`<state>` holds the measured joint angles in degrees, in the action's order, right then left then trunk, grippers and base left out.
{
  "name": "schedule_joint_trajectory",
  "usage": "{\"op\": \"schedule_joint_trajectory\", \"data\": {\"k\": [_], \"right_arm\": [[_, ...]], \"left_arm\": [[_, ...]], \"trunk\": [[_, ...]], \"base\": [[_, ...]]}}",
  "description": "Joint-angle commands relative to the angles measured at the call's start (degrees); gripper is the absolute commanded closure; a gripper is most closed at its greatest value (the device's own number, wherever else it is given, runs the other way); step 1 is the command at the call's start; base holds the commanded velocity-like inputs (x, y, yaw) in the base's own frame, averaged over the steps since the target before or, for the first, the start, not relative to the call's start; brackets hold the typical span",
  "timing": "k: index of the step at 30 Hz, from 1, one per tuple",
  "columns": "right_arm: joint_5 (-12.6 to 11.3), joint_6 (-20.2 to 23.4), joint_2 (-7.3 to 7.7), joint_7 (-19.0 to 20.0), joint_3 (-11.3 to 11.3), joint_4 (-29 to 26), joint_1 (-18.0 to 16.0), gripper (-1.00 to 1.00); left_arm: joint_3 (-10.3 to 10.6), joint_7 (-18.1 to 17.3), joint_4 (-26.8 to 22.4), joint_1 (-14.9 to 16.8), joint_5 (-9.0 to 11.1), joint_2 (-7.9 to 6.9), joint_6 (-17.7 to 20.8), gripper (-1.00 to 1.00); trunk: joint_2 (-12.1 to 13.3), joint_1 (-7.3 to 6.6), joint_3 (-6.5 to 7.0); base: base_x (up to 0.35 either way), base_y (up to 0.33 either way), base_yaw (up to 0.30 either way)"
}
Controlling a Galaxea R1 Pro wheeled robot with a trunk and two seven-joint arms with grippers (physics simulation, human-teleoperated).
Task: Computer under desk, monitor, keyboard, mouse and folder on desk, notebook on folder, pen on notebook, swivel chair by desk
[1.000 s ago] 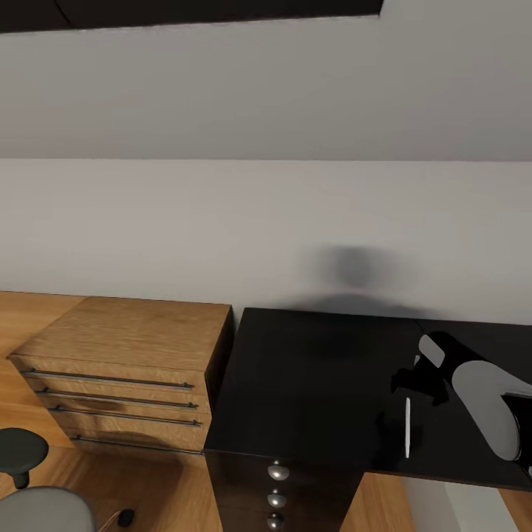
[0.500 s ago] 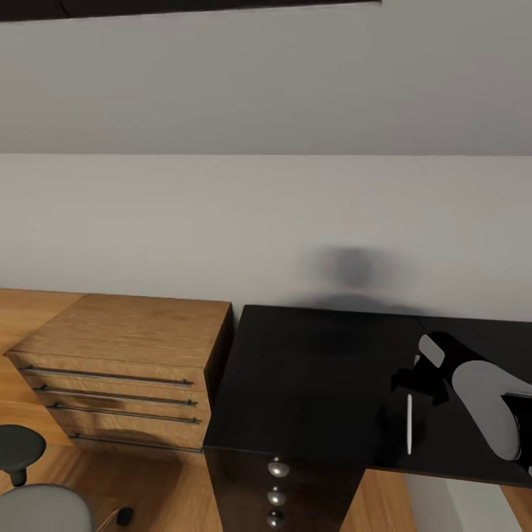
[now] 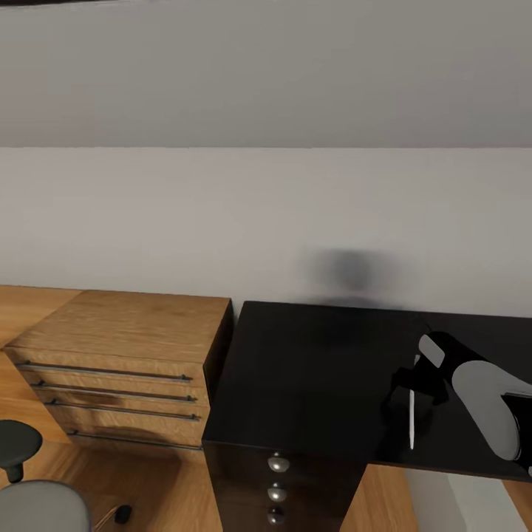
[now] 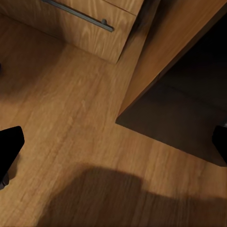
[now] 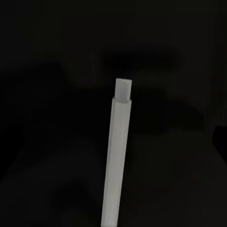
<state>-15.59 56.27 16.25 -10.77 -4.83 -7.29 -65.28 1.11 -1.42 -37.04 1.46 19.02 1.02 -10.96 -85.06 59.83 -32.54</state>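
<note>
Right, here's the slim whitish pen [image 3: 411, 421] lying flat on the long black glossy desk [image 3: 310, 377], close to its front edge and toward the right end of the stretch we can see, with its long axis running from front edge to back, roughly square to that edge. The right gripper [image 3: 415, 384] hangs just above the pen's far end, its grey forearm coming in from the right, so the pen stretches from the gripper toward the desk's front edge. From the right wrist, the pen [image 5: 117, 161] runs straight down the middle against the dark top, squared-off tip pointing away, and a dark fingertip [image 5: 220, 137] sits well off to one side — the jaws look spread wide, nothing between them, though the other finger is lost in the blackness. My read: this arm is by far the nearer, and a grasp would want the fingers set across the pen's width, not along it. The left gripper [image 4: 113, 151] is down low over the wooden floor [image 4: 71, 118], both black fingers far apart and empty, beside the wooden chest of drawers [image 3: 118, 355] that stands off the desk's left end. The grey swivel chair [image 3: 33, 502] peeks in in front of that.
</note>
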Motion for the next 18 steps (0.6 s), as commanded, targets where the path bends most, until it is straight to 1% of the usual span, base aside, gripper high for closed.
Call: {"op": "schedule_joint_trajectory", "data": {"k": [1, 18], "right_arm": [[-0.33, 0.16, -0.01, -0.57, -0.46, -0.08, -0.02, -1.0], [-0.23, 0.16, 0.0, -0.57, -0.45, -0.15, 0.0, -1.0]], "left_arm": [[0.12, -0.15, 0.04, 0.03, 0.59, -0.01, -0.2, -1.0], [0.12, -0.13, 0.04, 0.04, 0.58, 0.0, -0.2, -1.0]], "trunk": [[-0.03, 0.0, -0.06], [-0.03, 0.0, -0.06]], "base": [[0.0, 0.0, 0.0], [0.0, 0.0, 0.0]]}}
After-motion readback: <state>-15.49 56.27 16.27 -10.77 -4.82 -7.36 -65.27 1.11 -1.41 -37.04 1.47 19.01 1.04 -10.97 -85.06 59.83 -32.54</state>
